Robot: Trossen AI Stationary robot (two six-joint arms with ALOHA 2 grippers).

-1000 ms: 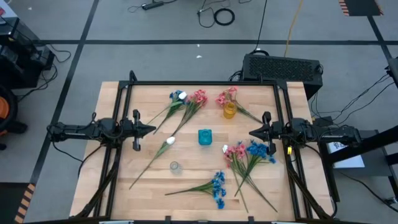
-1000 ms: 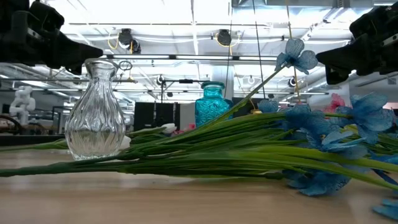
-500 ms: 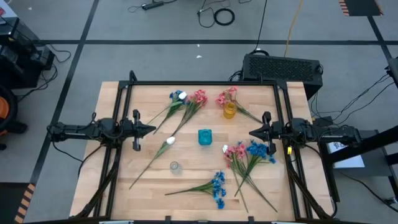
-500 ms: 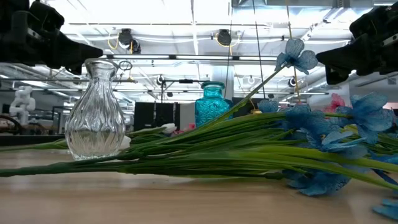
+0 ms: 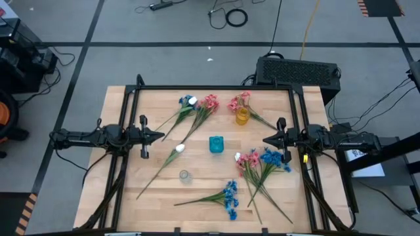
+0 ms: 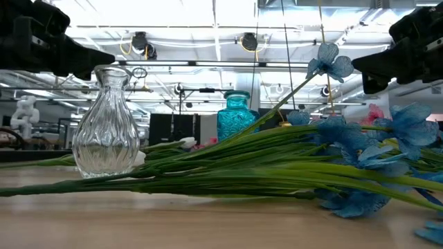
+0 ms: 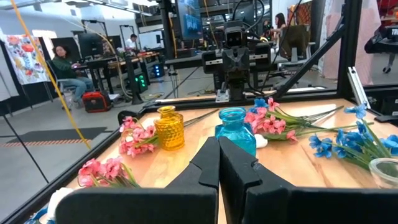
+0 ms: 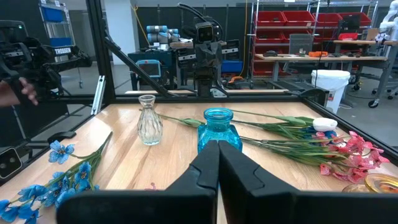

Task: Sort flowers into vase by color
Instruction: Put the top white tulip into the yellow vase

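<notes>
We see a grey floor (image 5: 164, 59) crossed by dark tape lines, with loose cables (image 5: 231, 16) lying on it beyond the wooden table (image 5: 118, 190). A black ventilated case (image 5: 298, 71) sits just behind the table's far right corner. Across the room stand red storage bins (image 8: 298, 28) on shelving, a white bucket (image 8: 328, 84), and bright ceiling lights (image 6: 208, 14). A seated person (image 7: 64, 65) works at a desk (image 7: 106, 62) in the distance.

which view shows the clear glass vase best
The low view: the clear glass vase stands close and upright, its ribbed body and flared neck plain. The high view shows it only as a small ring from above. The right wrist view has it whole but farther off; the left wrist view catches just its rim.
</notes>
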